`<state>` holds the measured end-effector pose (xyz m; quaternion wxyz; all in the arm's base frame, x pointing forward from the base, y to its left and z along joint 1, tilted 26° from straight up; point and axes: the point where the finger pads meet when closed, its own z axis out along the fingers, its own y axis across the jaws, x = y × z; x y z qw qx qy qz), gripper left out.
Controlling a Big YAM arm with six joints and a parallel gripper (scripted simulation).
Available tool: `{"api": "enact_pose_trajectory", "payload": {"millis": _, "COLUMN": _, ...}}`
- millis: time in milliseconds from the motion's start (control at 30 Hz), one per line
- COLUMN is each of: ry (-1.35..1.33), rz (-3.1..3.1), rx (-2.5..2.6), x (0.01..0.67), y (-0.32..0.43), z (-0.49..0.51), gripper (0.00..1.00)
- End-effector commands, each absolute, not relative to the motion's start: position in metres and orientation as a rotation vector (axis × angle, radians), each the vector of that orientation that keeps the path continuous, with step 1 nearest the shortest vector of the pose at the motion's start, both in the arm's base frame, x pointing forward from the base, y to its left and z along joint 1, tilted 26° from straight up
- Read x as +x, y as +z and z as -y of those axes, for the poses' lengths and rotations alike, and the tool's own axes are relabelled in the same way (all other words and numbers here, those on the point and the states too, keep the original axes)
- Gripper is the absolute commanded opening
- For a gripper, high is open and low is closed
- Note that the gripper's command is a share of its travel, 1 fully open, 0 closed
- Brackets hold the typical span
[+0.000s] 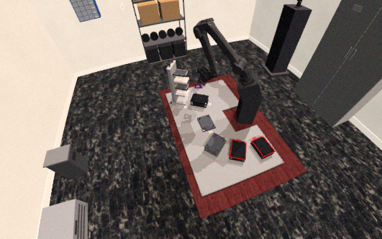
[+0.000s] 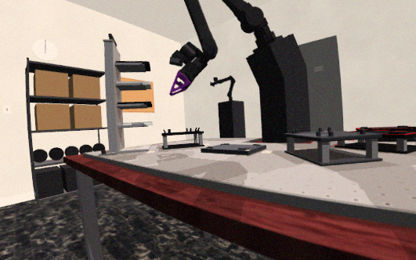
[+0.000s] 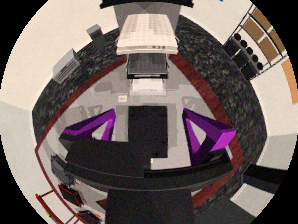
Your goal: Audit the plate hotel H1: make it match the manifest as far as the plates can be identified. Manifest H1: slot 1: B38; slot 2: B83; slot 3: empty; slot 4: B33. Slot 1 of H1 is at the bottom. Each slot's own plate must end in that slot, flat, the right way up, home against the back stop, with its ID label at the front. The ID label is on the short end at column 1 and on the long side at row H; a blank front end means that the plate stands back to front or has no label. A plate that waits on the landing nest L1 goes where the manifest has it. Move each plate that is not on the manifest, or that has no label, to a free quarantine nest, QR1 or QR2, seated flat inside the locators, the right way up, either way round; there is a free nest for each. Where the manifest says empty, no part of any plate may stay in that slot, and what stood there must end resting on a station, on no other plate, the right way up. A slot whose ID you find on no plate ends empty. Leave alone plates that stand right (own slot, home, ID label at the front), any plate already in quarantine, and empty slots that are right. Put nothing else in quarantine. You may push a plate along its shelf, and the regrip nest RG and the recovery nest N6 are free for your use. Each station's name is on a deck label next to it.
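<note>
While jaws wide, plate hotel [image 2: 111, 98] beside

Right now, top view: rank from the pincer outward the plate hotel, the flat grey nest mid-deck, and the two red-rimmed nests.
1. Plate hotel, just beside the open pincer, at the deck's far end.
2. Flat grey nest, mid-deck.
3. Red-rimmed nests, near end; too close to rank between themselves.

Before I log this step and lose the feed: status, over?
Claw open, empty, hanging in front of the plate rack. Plates sit on its shelves; none gripped. Nothing between claw and rack.
</note>
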<state>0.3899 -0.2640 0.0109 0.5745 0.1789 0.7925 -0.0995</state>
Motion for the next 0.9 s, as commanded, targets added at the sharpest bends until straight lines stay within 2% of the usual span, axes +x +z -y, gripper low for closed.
{"api": "enact_pose_trajectory", "payload": {"millis": 0, "ry": -0.224, "rz": -1.844, "rx": 0.408, "x": 0.398, "y": 0.008, "z": 0.26, "gripper": 1.0}}
{"api": "enact_pose_trajectory", "payload": {"millis": 867, "ry": -0.212, "rz": -1.872, "rx": 0.421, "x": 0.41, "y": -0.031, "z": 0.263, "gripper": 1.0}}
